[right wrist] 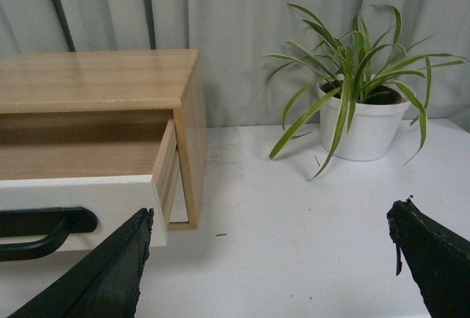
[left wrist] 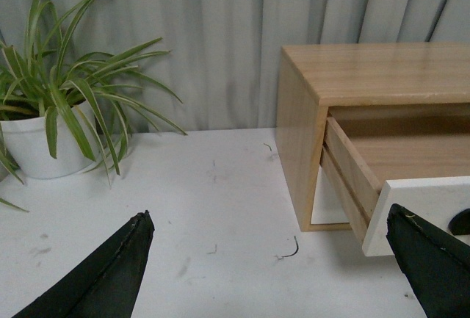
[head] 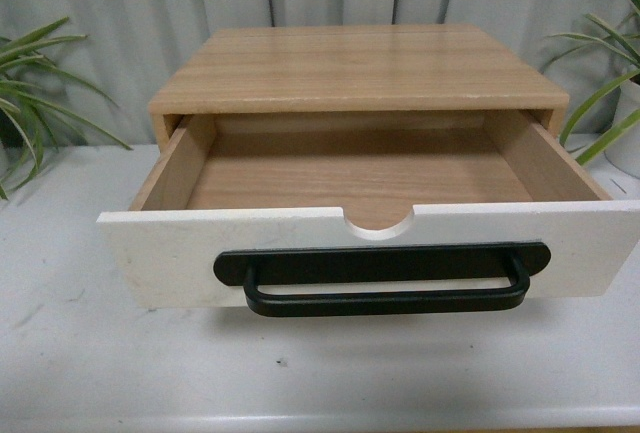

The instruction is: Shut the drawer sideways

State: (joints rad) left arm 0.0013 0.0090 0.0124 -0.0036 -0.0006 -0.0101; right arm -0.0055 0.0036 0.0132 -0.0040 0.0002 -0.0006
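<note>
Where the white table (left wrist: 220, 208) ran out to the far left, beyond the left gripper's (left wrist: 268, 215) outer finger, a potted spider plant (left wrist: 44, 142) stood against the grey curtain (left wrist: 220, 39). The left gripper hung released, its two black fingers (left wrist: 110, 274) spread wide with nothing between them. Bare tabletop lay ahead of it, marked only by a few scuffs and a small curl of wire.

Ahead and toward its inner finger stood the wooden cabinet (left wrist: 367, 68), its left side wall a clean upright edge. The drawer (head: 330, 243) stood well out of the cabinet, its light wood side exposed and its white front panel nearest the robot, just beside the left gripper's inner fingertip but apart from it. A half-round notch (head: 380, 221) cut the panel's top edge, and a long black bar handle (head: 385, 283) ran below it. The drawer held nothing.

From the right wrist, the panel's right corner lay just ahead of the right gripper's (right wrist: 269, 210) inner finger. That gripper was also released, fingers wide and grasping nothing. Open table stretched ahead of it between the cabinet's right wall and a second potted spider plant (right wrist: 360, 123), which stood well apart from the cabinet.
</note>
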